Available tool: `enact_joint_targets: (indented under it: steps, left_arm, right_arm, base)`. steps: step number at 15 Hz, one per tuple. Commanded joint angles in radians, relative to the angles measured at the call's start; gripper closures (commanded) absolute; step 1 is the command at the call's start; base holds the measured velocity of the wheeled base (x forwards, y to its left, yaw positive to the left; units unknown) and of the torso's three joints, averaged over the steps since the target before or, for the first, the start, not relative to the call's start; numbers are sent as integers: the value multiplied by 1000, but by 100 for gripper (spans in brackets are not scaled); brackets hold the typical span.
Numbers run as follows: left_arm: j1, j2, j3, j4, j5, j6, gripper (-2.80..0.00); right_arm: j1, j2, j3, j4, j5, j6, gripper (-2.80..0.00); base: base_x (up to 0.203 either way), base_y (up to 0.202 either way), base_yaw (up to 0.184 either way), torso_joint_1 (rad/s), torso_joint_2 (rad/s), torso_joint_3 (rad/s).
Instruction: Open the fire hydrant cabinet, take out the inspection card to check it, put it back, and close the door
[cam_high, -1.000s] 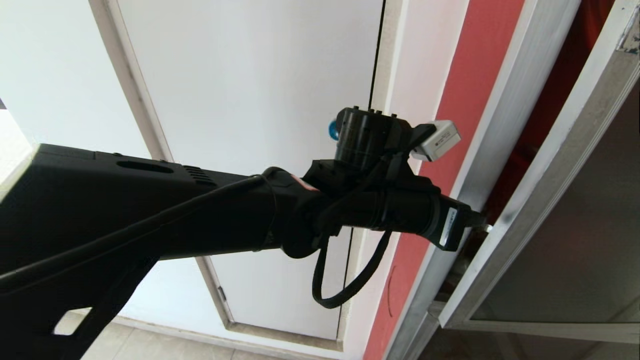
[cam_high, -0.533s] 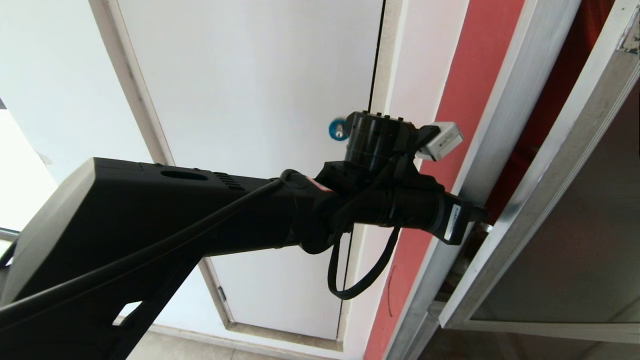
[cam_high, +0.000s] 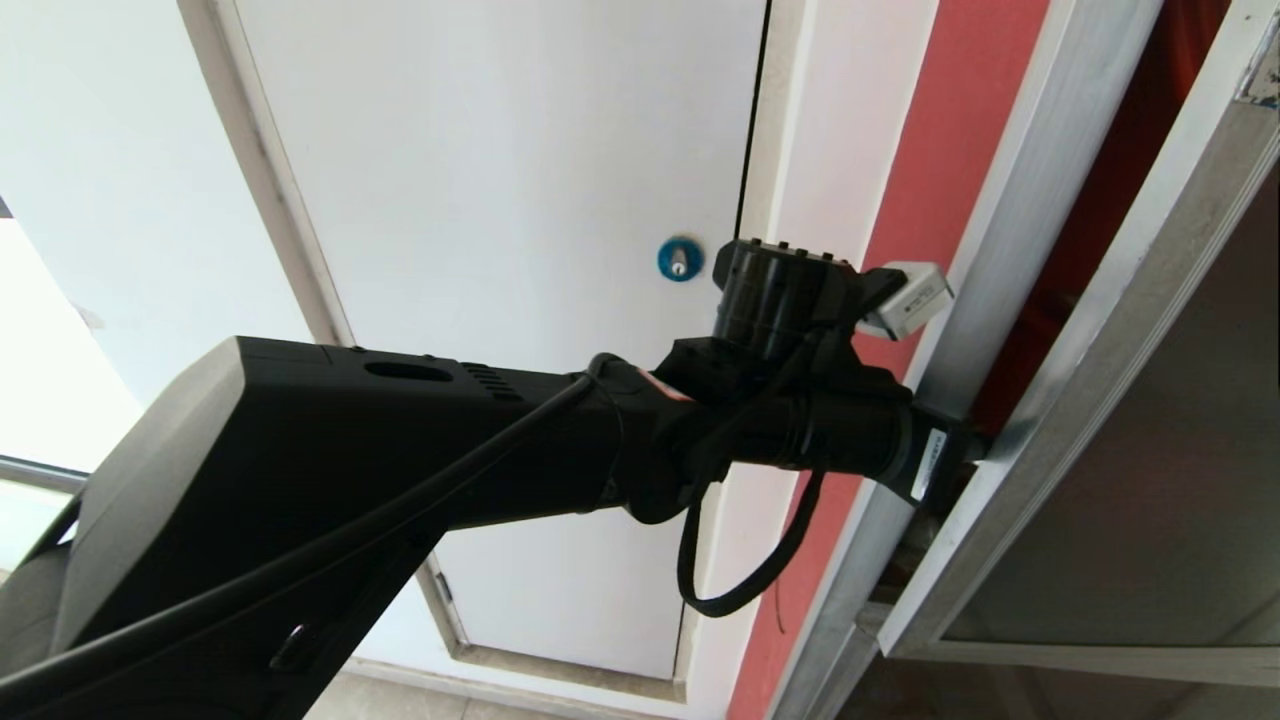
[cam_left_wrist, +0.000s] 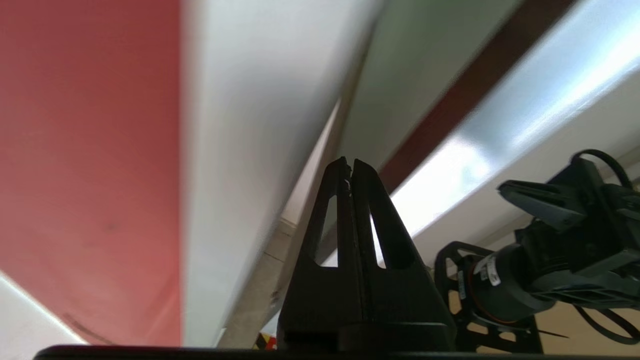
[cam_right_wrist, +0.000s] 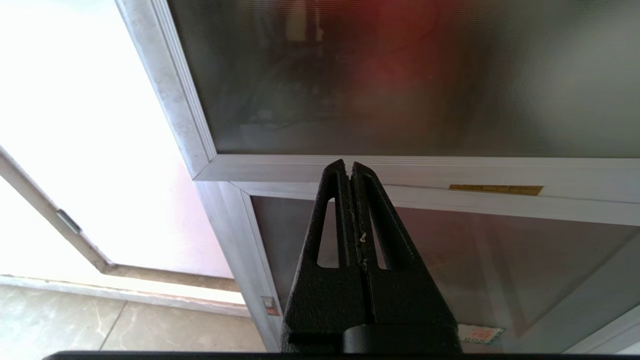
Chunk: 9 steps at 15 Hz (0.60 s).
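The fire hydrant cabinet shows as a silver post (cam_high: 1010, 230) with a strip of red interior (cam_high: 1100, 200) behind it. The door (cam_high: 1150, 500), dark tinted glass in a silver frame, stands ajar to the right of that post. My left arm (cam_high: 850, 440) reaches across to the gap between post and door, and the door's edge hides its fingertips in the head view. In the left wrist view the left gripper (cam_left_wrist: 348, 161) is shut and empty, pointing into that narrow gap. My right gripper (cam_right_wrist: 348, 164) is shut, parked low before the door's bottom rail (cam_right_wrist: 450, 167). The inspection card is out of view.
Left of the cabinet are a red wall strip (cam_high: 930, 150) and a white panel with a round blue lock (cam_high: 679, 259). Below the door is a dark glass panel with a red label (cam_right_wrist: 480, 332). A small orange-red latch (cam_right_wrist: 270, 305) sits on the frame.
My left arm has slid to the right and slightly down, pushing its gripper further into the gap and uncovering the blue lock. The door and the right arm have not moved.
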Motion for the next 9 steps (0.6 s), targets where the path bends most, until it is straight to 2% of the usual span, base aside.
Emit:
enact_joint_targets:
  steps: [1,6,9]
  left_arm:
    - [-16,-11,1,-2,-4,-5,0]
    - [-43,-35,17,0,-2,-6,0]
    - [-64,-78,89,-7,-1,-6,0]
  right_arm:
    - [0,0,0,0,1,0,0]
    - [0,0,0,0,1,0,0]
    - [0,0,0,0,1,-2,0]
  base:
    - [0,0,0,0,0,0]
    - [0,0,0,0,0,0]
    - [0,0,0,0,0,0]
